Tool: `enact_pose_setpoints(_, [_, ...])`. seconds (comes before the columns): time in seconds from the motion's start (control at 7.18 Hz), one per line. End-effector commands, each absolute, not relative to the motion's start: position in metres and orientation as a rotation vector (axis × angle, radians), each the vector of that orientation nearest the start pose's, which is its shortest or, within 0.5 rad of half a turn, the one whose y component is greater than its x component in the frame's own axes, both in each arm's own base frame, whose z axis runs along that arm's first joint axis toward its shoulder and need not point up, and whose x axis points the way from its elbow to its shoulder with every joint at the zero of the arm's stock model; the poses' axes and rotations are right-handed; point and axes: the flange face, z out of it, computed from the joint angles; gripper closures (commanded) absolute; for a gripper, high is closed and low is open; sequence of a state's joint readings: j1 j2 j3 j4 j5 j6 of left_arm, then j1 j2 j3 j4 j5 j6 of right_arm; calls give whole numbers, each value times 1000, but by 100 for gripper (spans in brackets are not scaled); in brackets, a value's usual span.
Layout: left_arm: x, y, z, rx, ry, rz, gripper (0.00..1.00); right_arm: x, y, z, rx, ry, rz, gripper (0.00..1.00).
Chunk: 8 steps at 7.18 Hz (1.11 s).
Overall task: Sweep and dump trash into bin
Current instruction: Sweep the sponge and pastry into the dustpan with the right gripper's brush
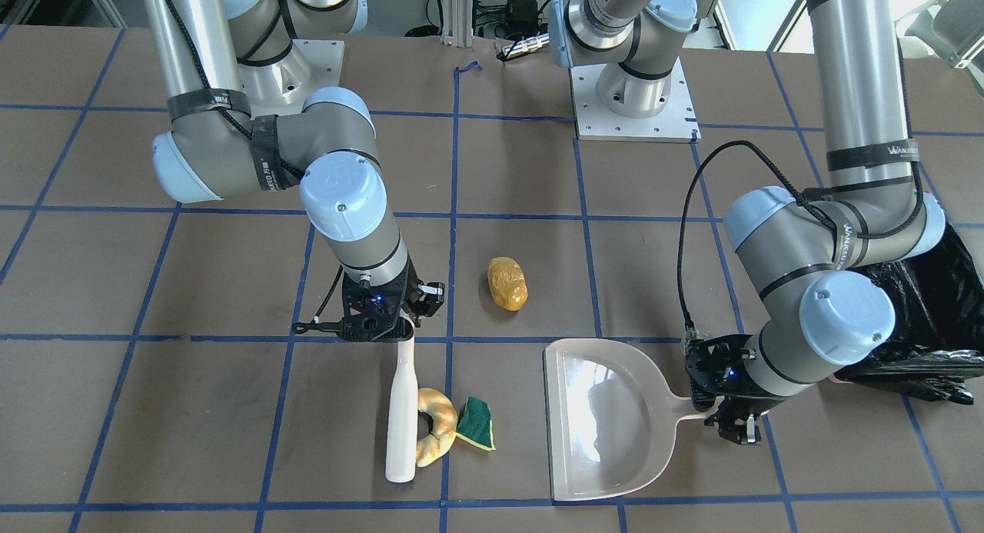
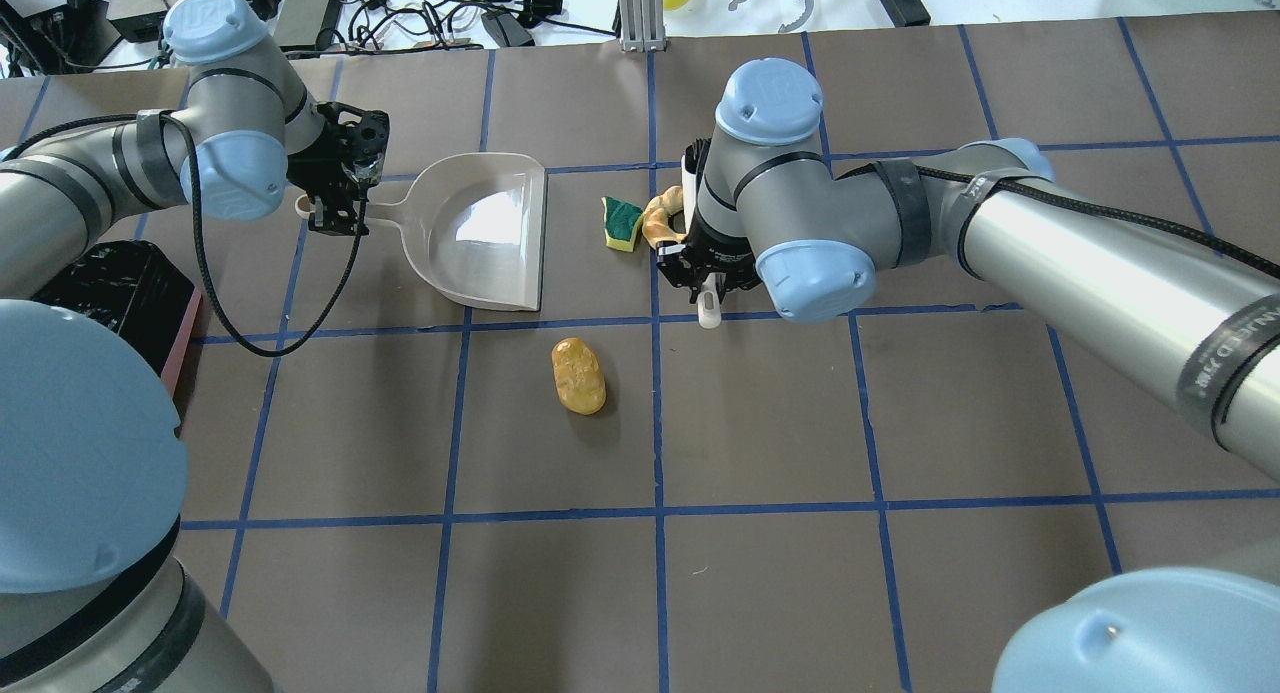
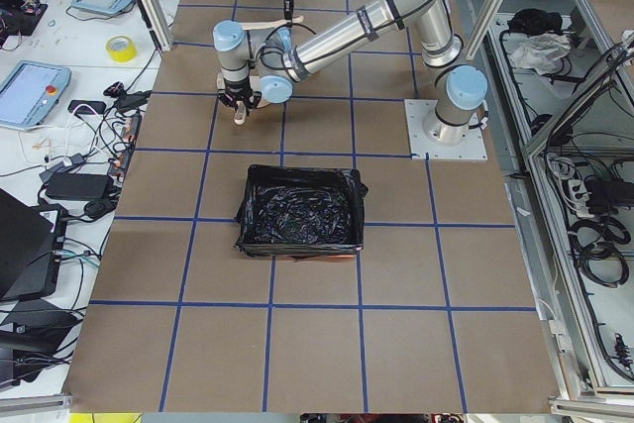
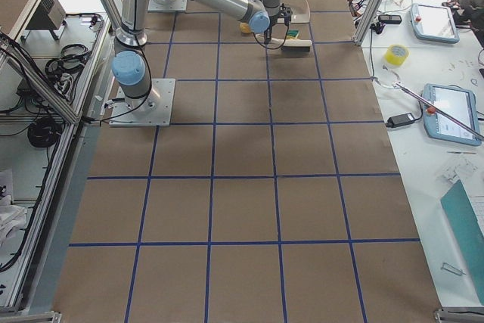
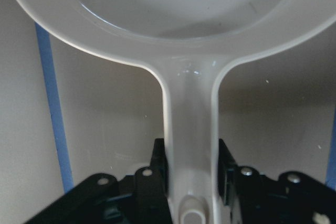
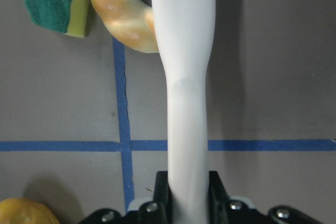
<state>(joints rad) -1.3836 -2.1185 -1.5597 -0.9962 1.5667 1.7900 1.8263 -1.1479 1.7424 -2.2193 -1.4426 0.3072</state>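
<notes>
**Sweep may shed pieces short of the dustpan lip**

My right end effector (image 1: 405, 334) is clamped on the handle of the white brush (image 1: 402, 418). The left end effector (image 1: 719, 414) is closed on the handle of the dustpan (image 1: 607, 448).

The croissant piece (image 1: 437, 433) touches the brush and the green sponge (image 1: 477, 424) sits just beside it, both short of the dustpan's open mouth. The potato lump (image 1: 507, 284) lies off the mouth's corner, toward the robot's base and outside this sweep line, so I judge it may get missed.

The curved croissant could slip round the brush tip, or the sponge could jam at the lip and nudge the dustpan.

The dustpan holds nothing. The bin (image 3: 245, 215), beyond the dustpan's handle end, shows only its black liner.
</notes>
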Motion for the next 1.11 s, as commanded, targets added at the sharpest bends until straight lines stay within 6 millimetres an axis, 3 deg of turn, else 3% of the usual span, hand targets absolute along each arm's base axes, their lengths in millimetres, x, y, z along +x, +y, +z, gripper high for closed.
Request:
enact_pose_setpoints(0.0, [-8, -675, 230, -2280, -2207, 39, 100, 340, -547, 246, 183, 2875, -4, 99])
enact_pose_setpoints(0.28, [-8, -675, 228, -2277, -2205, 35, 100, 400, -544, 243, 231, 2859, 10, 99])
enact_pose_setpoints(0.7, [-8, -675, 229, -2276, -2207, 36, 100, 442, -533, 235, 271, 2800, 27, 99])
enact_pose_setpoints(0.97, [-8, -676, 228, -2273, -2208, 35, 100, 465, -536, 266, 333, 2747, -9, 99])
